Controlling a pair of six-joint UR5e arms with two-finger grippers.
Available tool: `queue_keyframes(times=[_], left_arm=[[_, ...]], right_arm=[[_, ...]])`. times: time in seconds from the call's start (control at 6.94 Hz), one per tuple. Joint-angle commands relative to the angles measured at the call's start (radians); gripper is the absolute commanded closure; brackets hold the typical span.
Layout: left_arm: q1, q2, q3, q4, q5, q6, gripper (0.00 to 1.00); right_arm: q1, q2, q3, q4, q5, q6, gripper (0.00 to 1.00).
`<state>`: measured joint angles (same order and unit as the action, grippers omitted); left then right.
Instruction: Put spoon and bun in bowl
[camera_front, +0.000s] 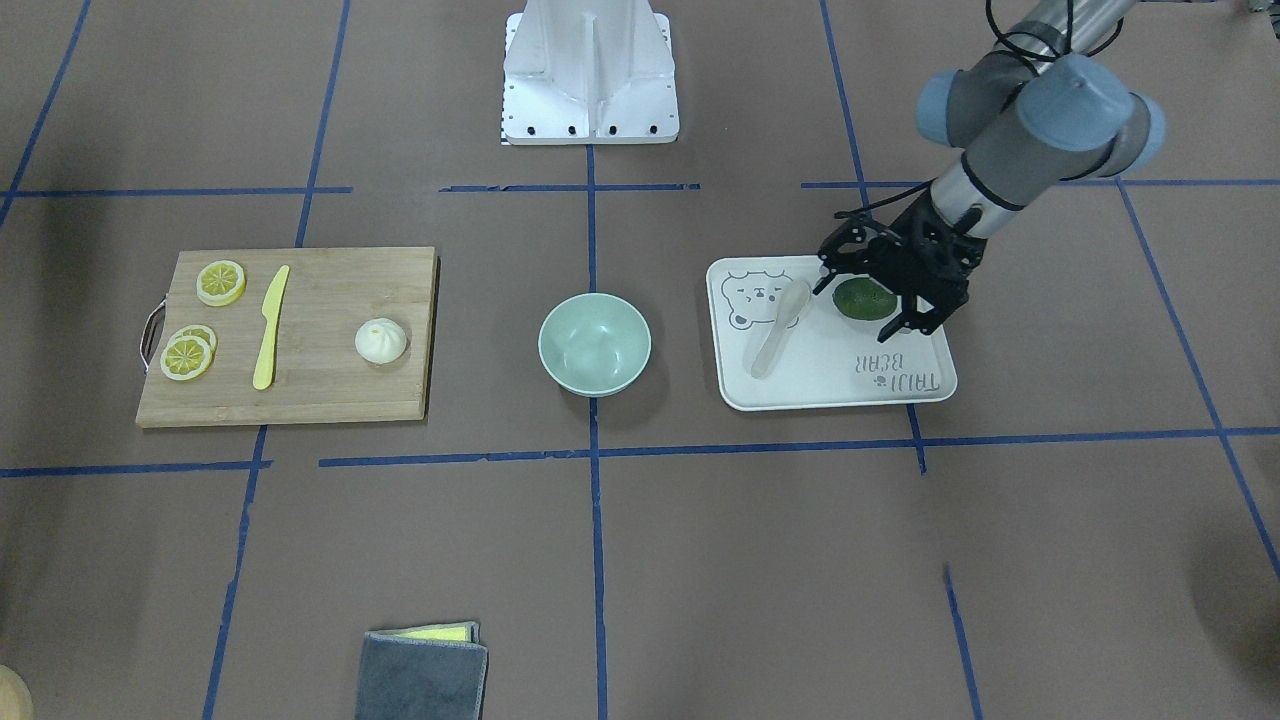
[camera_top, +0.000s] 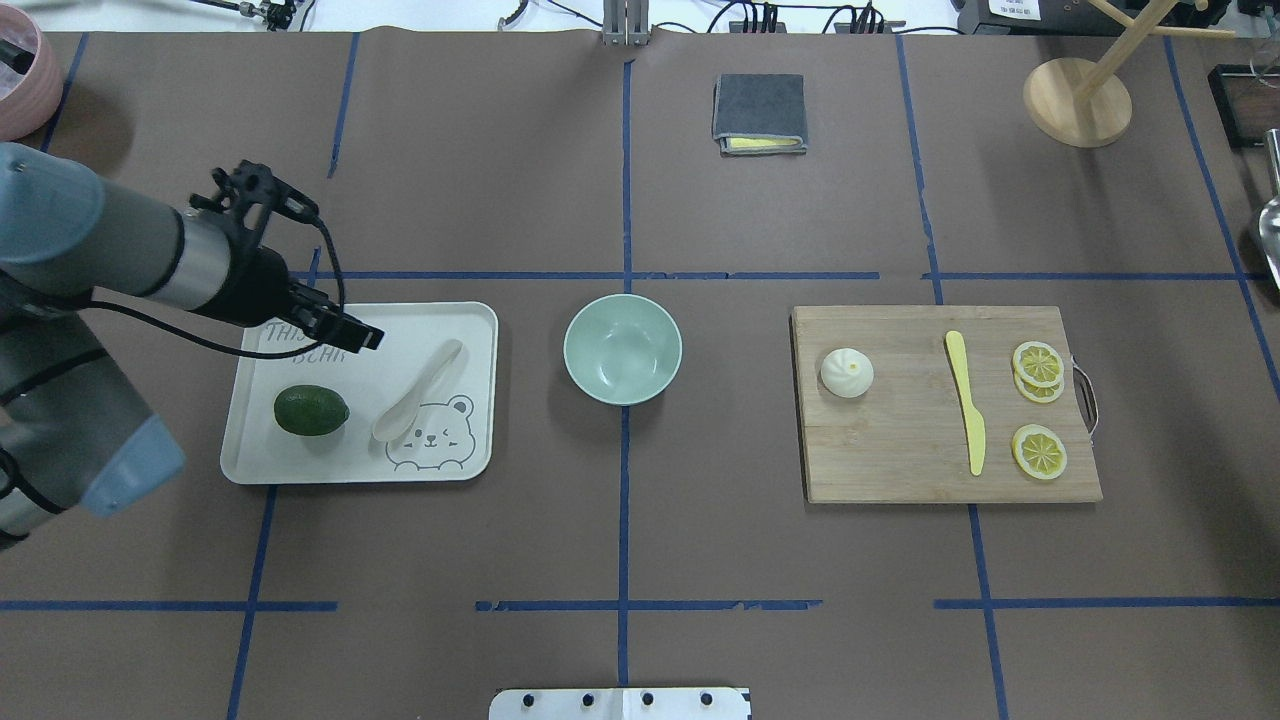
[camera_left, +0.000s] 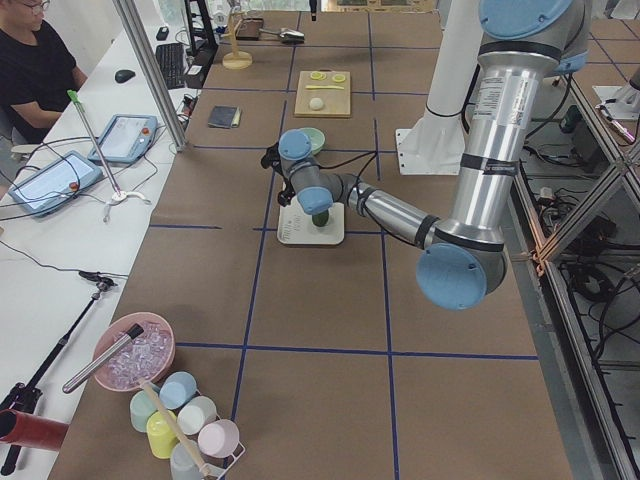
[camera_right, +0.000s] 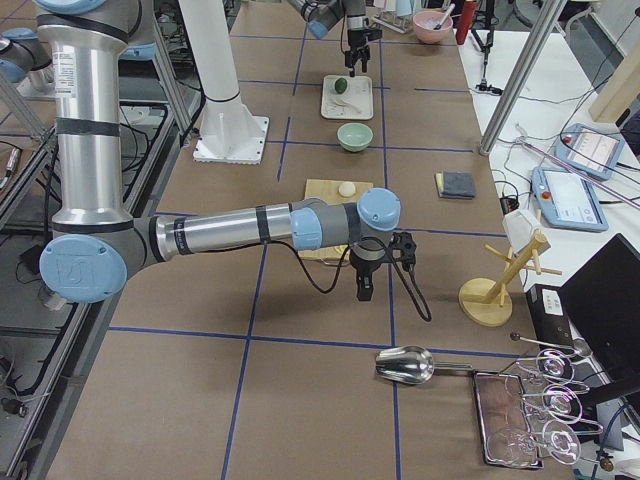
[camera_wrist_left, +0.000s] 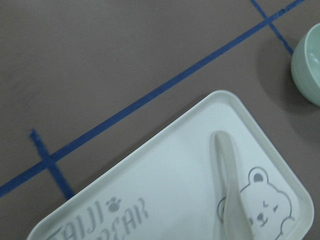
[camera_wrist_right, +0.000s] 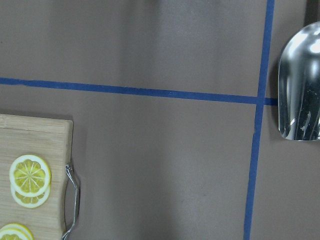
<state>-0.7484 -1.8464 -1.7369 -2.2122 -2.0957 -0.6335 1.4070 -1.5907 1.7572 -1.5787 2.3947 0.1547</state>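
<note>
Spoon lies on the tray, so we hold our left gripper over the tray, jaws wide. Bun sits nearer our right gripper, which is wide open too.

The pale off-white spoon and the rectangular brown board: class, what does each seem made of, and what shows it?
Pale off-white spoon: probably plastic; smooth, faintly translucent, moulded in one piece. Rectangular brown board: wood, perhaps bamboo; matt, with visible lengthwise grain strips.
</note>
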Motion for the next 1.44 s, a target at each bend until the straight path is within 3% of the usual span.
queue_keyframes(times=[0.0,0.14,0.72,1.15,1.3], left_arm=[[0.111,-0.054,0.010,0.119,0.157,0.010,0.01],[0.171,-0.056,0.013,0.141,0.265,0.014,0.01],[0.184,-0.083,0.051,0.163,0.283,0.121,0.02],[0.185,-0.088,0.088,0.161,0.283,0.127,0.13],[0.184,-0.088,0.086,0.163,0.281,0.127,0.23]], right_arm=[[0.000,-0.002,-0.001,0.002,0.000,0.000,0.00],[0.000,-0.002,-0.001,0.002,0.000,0.000,0.00],[0.000,-0.005,-0.001,0.002,0.001,0.002,0.00],[0.000,-0.005,-0.001,0.002,0.001,0.002,0.00],[0.000,-0.005,0.001,0.002,0.003,0.002,0.00]])
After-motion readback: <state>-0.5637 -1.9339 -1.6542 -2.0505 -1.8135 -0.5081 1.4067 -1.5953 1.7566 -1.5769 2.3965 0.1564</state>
